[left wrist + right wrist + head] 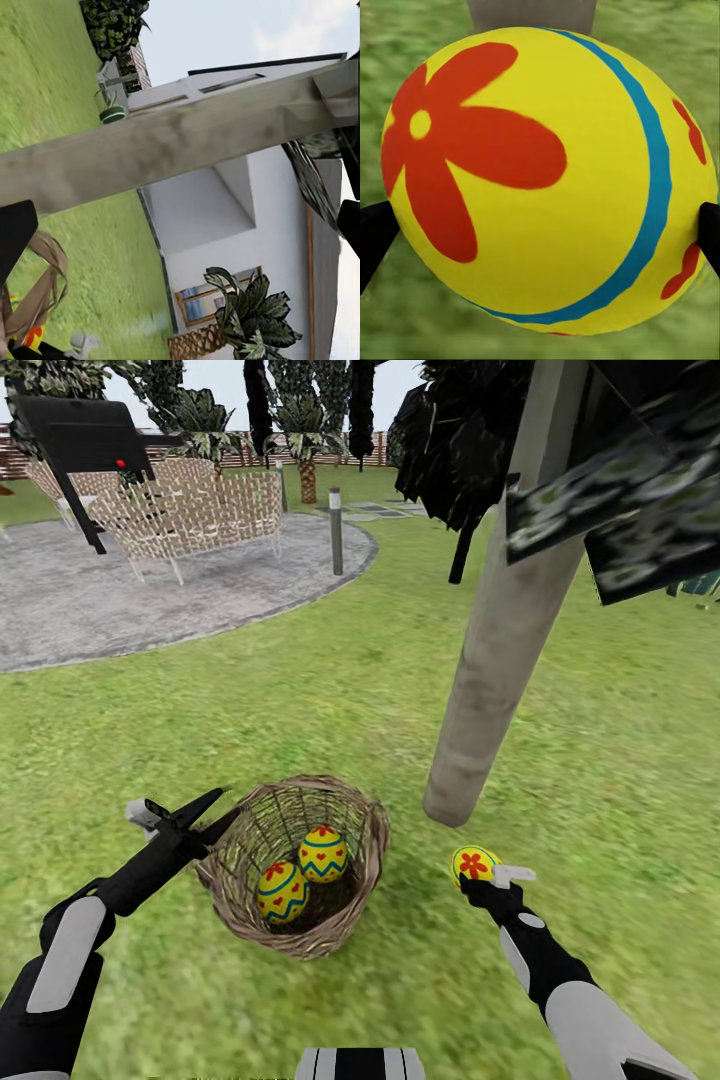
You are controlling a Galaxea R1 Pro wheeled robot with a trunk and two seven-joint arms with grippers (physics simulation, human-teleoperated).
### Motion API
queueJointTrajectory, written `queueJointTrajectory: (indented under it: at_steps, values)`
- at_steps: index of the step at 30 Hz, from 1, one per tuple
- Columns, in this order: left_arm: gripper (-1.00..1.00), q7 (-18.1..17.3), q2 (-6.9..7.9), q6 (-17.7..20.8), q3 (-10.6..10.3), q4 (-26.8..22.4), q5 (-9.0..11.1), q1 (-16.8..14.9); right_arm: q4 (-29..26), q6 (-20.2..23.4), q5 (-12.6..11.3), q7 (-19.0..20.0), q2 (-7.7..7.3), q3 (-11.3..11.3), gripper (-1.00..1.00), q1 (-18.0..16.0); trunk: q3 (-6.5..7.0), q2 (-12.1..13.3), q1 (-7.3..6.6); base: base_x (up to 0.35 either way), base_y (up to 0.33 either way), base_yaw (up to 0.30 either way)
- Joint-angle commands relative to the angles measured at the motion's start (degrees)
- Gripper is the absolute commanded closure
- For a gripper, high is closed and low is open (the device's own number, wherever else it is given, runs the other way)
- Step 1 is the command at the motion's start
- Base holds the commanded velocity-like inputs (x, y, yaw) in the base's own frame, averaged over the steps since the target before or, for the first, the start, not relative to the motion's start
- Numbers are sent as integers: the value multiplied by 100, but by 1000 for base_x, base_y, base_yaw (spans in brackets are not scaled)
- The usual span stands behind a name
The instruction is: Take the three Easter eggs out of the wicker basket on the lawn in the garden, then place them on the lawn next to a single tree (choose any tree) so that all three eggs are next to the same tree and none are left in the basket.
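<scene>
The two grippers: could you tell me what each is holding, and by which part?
The right gripper clamps a flowered egg across its opposite sides. The left gripper holds nothing.

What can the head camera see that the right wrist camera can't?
Head view alone: the wicker basket with two Easter eggs inside, the left end effector beside its rim, the gravel patio. Right wrist view alone: the close-up blue band on the held egg. Both: the flowered egg, the right end effector, the tree trunk, the lawn.
</scene>
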Motion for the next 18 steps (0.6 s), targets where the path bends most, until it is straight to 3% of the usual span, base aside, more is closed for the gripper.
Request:
queueJointTrajectory:
  at_steps: [1, 12, 18]
  values:
    - [-100, 0, 0, 0, 1, 0, 0, -2, 0, -1, 0, -1, 3, 1, 100, 0, 0, 0, 0, 0, 0, 291]
    - [-100, 0, -9, 0, -16, 0, 0, 1, 10, 65, -8, -207, 2, -3, 100, -2, 0, 0, 0, 63, -62, 41]
    - [-100, 0, 24, 36, -21, -17, 0, -2, 208, 92, -19, -221, -4, -1, 100, -170, 0, 0, 0, 6, -6, 0]
